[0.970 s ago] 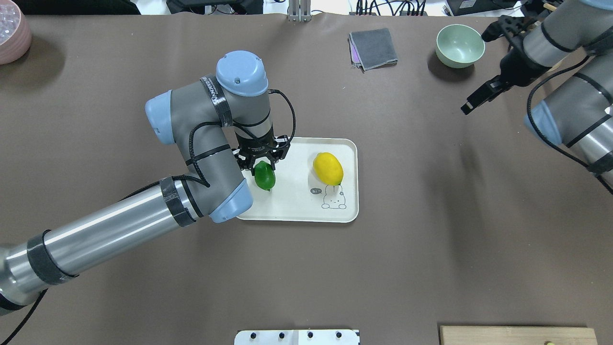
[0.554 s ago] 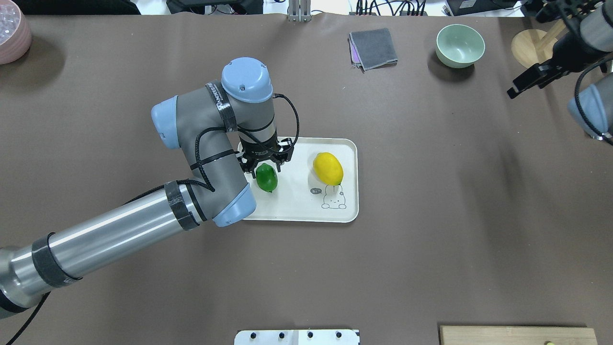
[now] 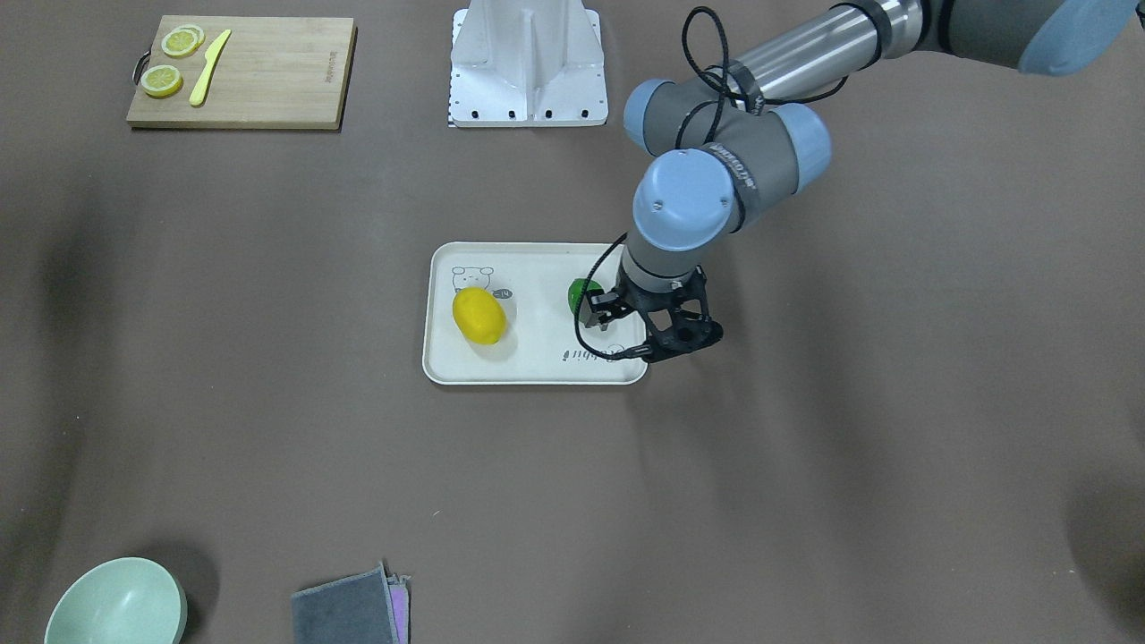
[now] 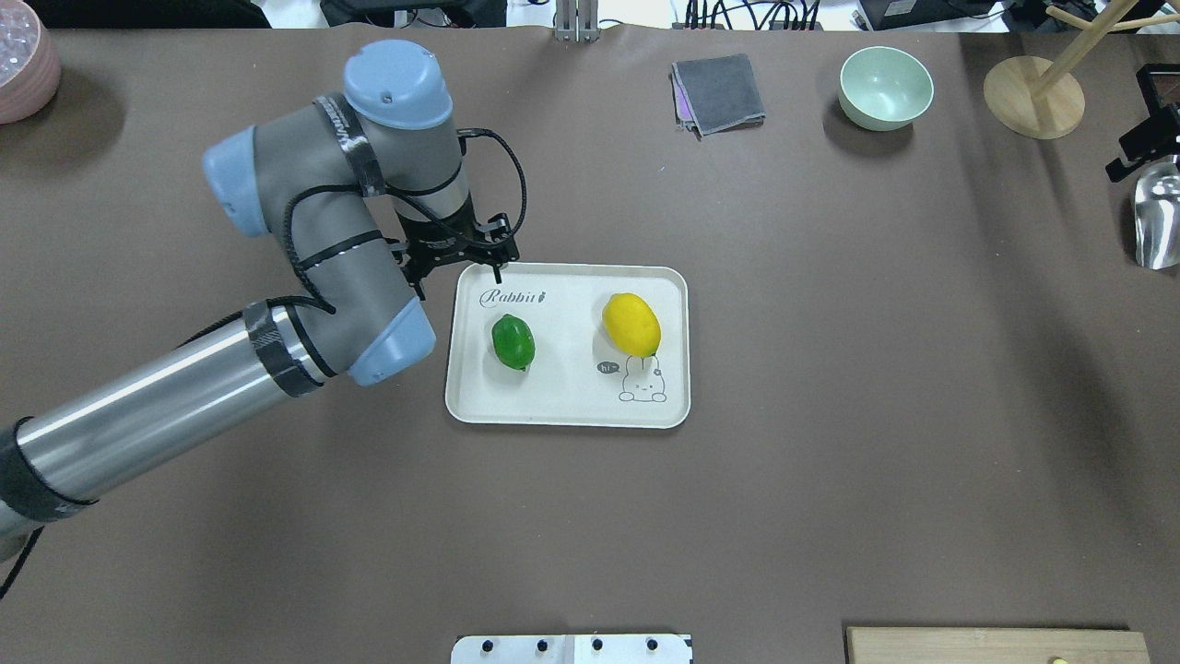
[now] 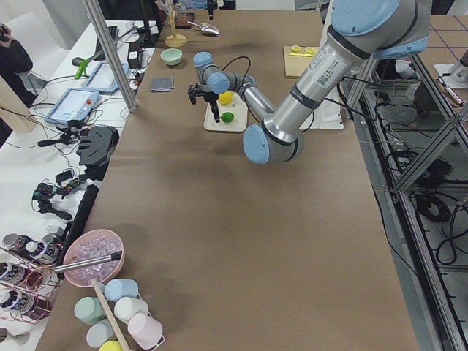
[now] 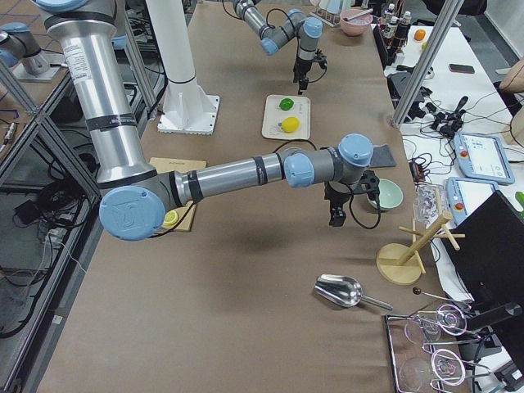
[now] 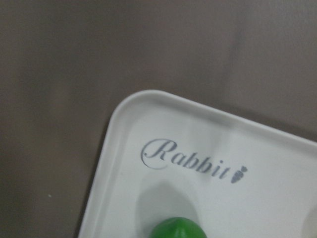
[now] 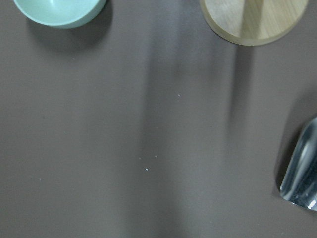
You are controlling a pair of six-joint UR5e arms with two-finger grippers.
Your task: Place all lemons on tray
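I see the green lemon (image 4: 513, 340) and yellow lemon (image 4: 631, 324) lying apart on the tray (image 4: 572, 401); left gripper (image 4: 455, 275) empty, fingers spread, above its corner; right gripper (image 6: 335, 216): empty, open

Legible txt, ref. tray (image 4: 567, 420):

1. Grey script "Rabbit" (image 7: 193, 161): printed on tray floor in one corner, just inside the rim. A small carrot mark (image 7: 239, 173) closes the word. Clear in left wrist view; also readable in overhead view.
2. Dark speech bubble (image 4: 607, 367): on tray floor, diagonally opp. corner, beside the line-drawn animal (image 4: 643, 380). Approx. reading "hi"; chars very small.
3. Black band (image 4: 350, 148) on the arm beside the tray: white lettering, illegible.
4. Cutting board (image 3: 268, 80), well apart from tray: edge imprint, illegible.
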